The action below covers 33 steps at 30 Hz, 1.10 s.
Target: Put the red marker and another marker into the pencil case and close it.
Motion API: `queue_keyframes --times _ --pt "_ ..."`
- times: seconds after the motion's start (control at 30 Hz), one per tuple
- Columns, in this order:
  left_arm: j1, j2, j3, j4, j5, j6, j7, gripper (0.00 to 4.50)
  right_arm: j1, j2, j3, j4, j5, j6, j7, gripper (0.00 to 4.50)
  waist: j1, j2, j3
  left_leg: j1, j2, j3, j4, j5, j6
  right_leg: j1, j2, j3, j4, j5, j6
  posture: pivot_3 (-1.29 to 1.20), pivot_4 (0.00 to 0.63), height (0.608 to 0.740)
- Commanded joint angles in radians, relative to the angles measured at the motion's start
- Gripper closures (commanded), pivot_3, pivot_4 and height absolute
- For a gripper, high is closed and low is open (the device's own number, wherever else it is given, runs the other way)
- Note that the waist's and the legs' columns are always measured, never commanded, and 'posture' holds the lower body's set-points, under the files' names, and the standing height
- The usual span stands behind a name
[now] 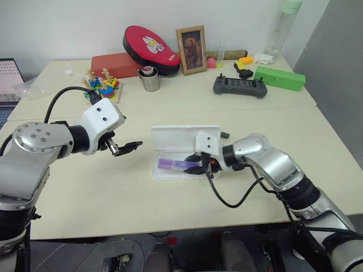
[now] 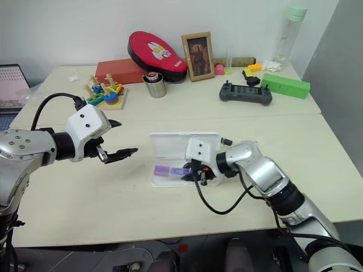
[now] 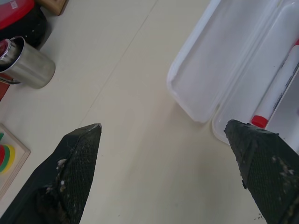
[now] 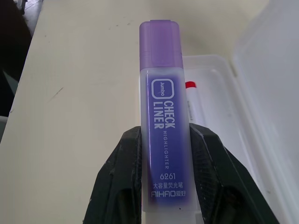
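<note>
The white pencil case [image 1: 184,138] lies open mid-table, its lid folded back away from me. The red marker [image 3: 280,88] rests in its tray, and its red end [image 4: 190,85] also shows in the right wrist view. My right gripper [image 1: 199,165] is shut on the other marker, a purple highlighter [image 4: 161,116], held level over the tray with its cap pointing left [image 1: 168,164]. I cannot tell whether it touches the tray. My left gripper [image 1: 128,147] hovers open to the left of the case, nothing between its fingers [image 3: 74,168].
At the back stand a steel cup [image 1: 150,79], a red oval pouch [image 1: 150,48], a picture frame [image 1: 191,50], a black controller [image 1: 239,86], a green box [image 1: 279,77] and a stacking toy [image 1: 104,86]. A laptop [image 1: 8,79] sits at far left.
</note>
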Motion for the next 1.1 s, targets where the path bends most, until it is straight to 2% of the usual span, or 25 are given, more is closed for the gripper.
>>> queue_keyframes --times 0.03,0.37,0.43,0.7,0.8,0.83,1.1 --pt "-0.021 -0.003 0.008 0.007 0.018 -0.025 0.008 0.0 -0.032 0.024 0.006 0.052 -0.04 -0.049 -0.003 3.43 0.001 0.0 0.0 0.0 0.0 0.0 0.0 0.0 0.0 0.0 0.0 0.0 0.0 0.0 0.0 0.0 0.15 0.74" --pt "-0.031 -0.012 0.003 0.023 0.025 -0.039 0.005 0.0 -0.049 0.079 0.02 0.173 -0.105 -0.128 0.007 3.43 -0.001 0.0 0.0 0.0 0.0 0.0 0.0 0.0 -0.001 0.0 0.0 0.0 0.0 0.0 0.0 0.0 0.15 0.74" --pt "-0.029 -0.012 0.006 0.023 0.027 -0.042 0.004 0.0 -0.049 0.079 0.02 0.175 -0.11 -0.136 0.017 2.72 -0.001 0.0 0.0 0.0 0.0 0.0 0.0 0.0 -0.001 0.0 0.0 0.0 0.0 0.0 0.0 0.0 0.15 0.74" --pt "0.004 -0.009 0.026 0.016 0.006 -0.051 -0.026 0.0 -0.059 0.071 -0.041 0.153 -0.061 -0.114 0.065 0.97 -0.001 0.0 0.0 0.0 0.0 0.0 0.0 0.0 -0.001 0.0 0.0 0.0 0.0 0.0 0.0 0.0 0.15 0.74" --pt "0.012 -0.003 0.046 0.007 -0.02 -0.046 -0.053 0.0 -0.063 0.058 -0.094 0.105 -0.003 -0.062 0.094 0.15 -0.001 0.0 0.0 0.0 0.0 0.0 0.0 0.0 -0.001 0.0 0.0 0.0 0.0 0.0 0.0 0.0 0.15 0.74" --pt "0.013 -0.002 0.051 0.005 -0.028 -0.044 -0.06 0.0 -0.064 0.054 -0.106 0.092 0.011 -0.047 0.1 0.03 -0.001 0.0 0.0 0.0 0.0 0.0 0.0 0.0 -0.001 0.0 0.0 0.0 0.0 0.0 0.0 0.0 0.15 0.74" --pt "0.006 0.012 0.097 -0.002 -0.093 -0.026 -0.111 0.0 -0.09 0.015 -0.208 -0.005 0.105 0.046 0.109 0.03 0.0 0.0 0.0 0.0 0.0 -0.001 0.0 0.0 -0.001 0.0 0.0 0.0 0.0 0.0 0.0 0.0 0.15 0.74"
